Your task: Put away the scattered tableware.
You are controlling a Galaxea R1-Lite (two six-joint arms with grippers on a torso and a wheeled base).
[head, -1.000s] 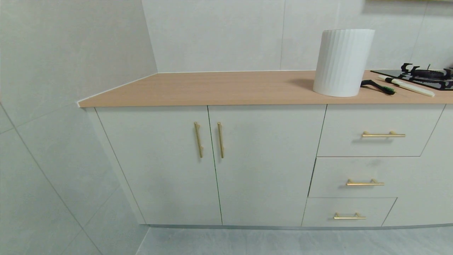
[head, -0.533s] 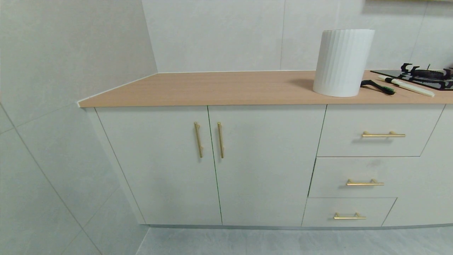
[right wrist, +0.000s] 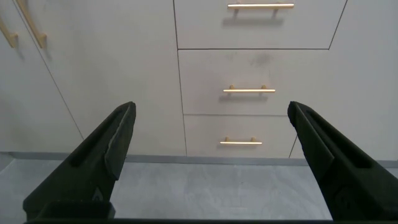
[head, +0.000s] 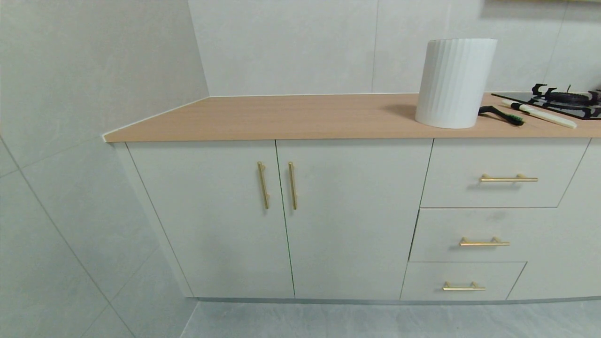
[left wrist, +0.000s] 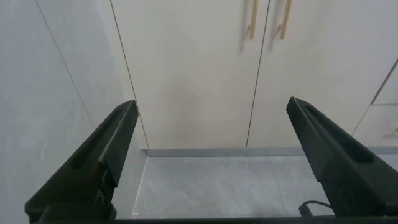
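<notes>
Left claw (left wrist: 211, 107) is spread wide and holds nothing; straight ahead of it stand the two doors (left wrist: 193, 74), shut, with their handles (left wrist: 252, 18) side by side at the seam. The floor (left wrist: 211, 186) lies between the claw and the foot of the doors

Right claw (right wrist: 211, 109) is wide too, and empty. Ahead of it is the stack of three drawers (right wrist: 261, 74), all shut, each with a gold bar handle; the doors stand off to its left side

The tableware is on the worktop (head: 291, 117), which caps the very drawers the right claw faces, so it lies ahead of and higher than that claw, and ahead and off to the right of the left claw. A black utensil (head: 501, 115) with a green tip lies flat there, its handle end just beside the pot (head: 455, 83), which is white, ribbed and upright. A white utensil (head: 540, 113) lies just beyond it, one end at the edge of the hob (head: 563, 98)
</notes>
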